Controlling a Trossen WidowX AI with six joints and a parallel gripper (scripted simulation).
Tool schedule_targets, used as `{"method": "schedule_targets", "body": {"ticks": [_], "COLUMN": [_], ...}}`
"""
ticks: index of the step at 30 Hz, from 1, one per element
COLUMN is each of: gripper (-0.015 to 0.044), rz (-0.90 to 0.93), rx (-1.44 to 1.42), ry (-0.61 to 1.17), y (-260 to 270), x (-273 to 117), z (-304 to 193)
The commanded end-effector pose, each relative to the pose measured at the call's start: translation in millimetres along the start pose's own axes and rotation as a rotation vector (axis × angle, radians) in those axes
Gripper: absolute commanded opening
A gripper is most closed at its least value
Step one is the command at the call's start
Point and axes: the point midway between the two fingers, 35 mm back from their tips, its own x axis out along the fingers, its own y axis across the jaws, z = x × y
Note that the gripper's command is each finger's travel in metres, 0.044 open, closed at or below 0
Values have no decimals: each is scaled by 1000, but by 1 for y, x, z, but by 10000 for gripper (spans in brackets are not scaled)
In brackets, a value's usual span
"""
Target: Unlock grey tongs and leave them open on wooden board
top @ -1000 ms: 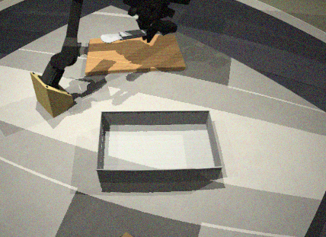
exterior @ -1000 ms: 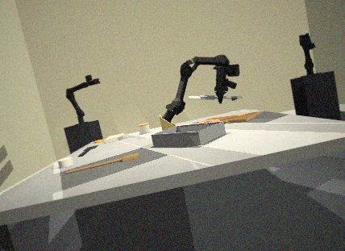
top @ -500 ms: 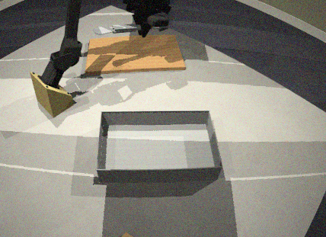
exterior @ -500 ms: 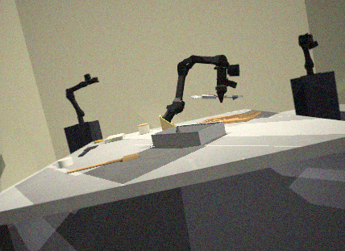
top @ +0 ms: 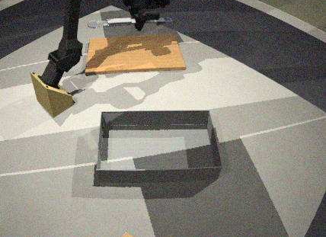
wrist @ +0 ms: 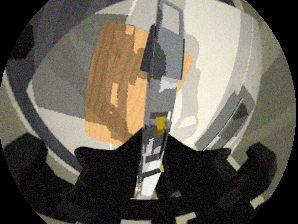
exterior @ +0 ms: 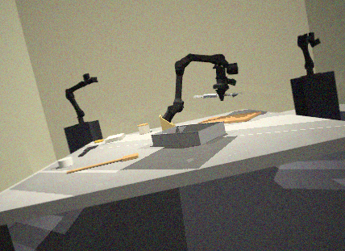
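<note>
The grey tongs [top: 119, 20] [exterior: 209, 94] [wrist: 161, 92] are in the air, lying about level. They look narrow in the wrist view; whether the lock is engaged cannot be told. My gripper [top: 140, 27] [exterior: 222, 98] [wrist: 150, 129] points down and is shut on the tongs near their middle, with an end sticking out on each side. The wooden board [top: 133, 61] [exterior: 242, 119] [wrist: 103, 85] lies flat on the table below the tongs, nearer the camera in the top view. The roasting tin [top: 158, 177] [exterior: 176, 140] stands apart from the board, with no tongs across it.
A tan wedge-shaped base [top: 47, 95] [exterior: 166, 123] carries my arm beside the board and tin. In the exterior view, a long wooden utensil [exterior: 109, 163], a white round container [exterior: 65, 162], a small cup [exterior: 143, 129] and a white block [exterior: 114, 137] stand or lie left of the tin.
</note>
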Motion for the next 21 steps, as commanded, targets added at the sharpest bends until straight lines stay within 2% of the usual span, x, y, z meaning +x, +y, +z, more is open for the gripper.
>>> {"method": "schedule_targets", "body": {"ticks": [1,21], "gripper": [-150,-150], "rz": [10,105], "rx": [54,292], "ry": [-34,-109], "y": [8,38], "x": [-7,-29], "z": [-1,-8]}}
